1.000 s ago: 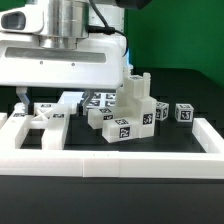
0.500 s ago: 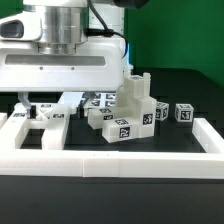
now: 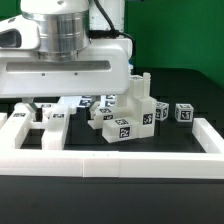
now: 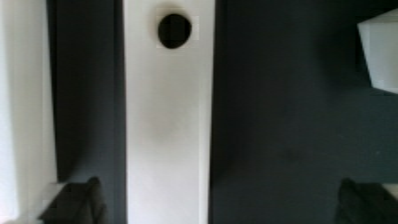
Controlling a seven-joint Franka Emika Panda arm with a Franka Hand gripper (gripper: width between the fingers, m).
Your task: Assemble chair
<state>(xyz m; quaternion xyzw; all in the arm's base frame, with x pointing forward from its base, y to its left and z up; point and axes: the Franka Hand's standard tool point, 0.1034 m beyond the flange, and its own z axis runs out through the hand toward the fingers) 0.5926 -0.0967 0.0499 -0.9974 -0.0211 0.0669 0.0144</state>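
Hand (image 4: 219, 203) is spread wide. In the wrist view both dark fingertips (image 4: 75, 200) show at the frame's edge, well apart, with nothing clamped. A long white bar (image 4: 169, 130) of the chair runs lengthwise between them, flat on the dark counter (image 4: 285, 130). The bar sits nearer one fingertip than the other, and no contact shows with either. There is a dark oval hole (image 4: 173, 28) in the bar's top face near its far end. A second white part (image 4: 379, 55) is cut off by the frame edge, apart from the bar with bare counter between. A pale strip (image 4: 16, 100) runs along the opposite edge, parallel to the bar; it is blurred and I cannot tell what it is.

In the exterior view the white hand body fills the upper area on the exterior view's left. It hangs low over the flat white parts (image 3: 45, 118) lying there, and the fingers are hard to make out from here. Mid-frame is a cluster of blocky white parts (image 3: 128, 108) with black-and-white tags, stacked and touching, with a thin stub sticking up on top. On the exterior view's right of the cluster two small tagged blocks sit, near but apart. A low white border wall (image 3: 100, 160) runs across the front and up both sides, with all the parts inside it. A green backdrop (image 3: 190, 35) is behind. The chair is not assembled; its parts lie loose on the counter in separate groups.
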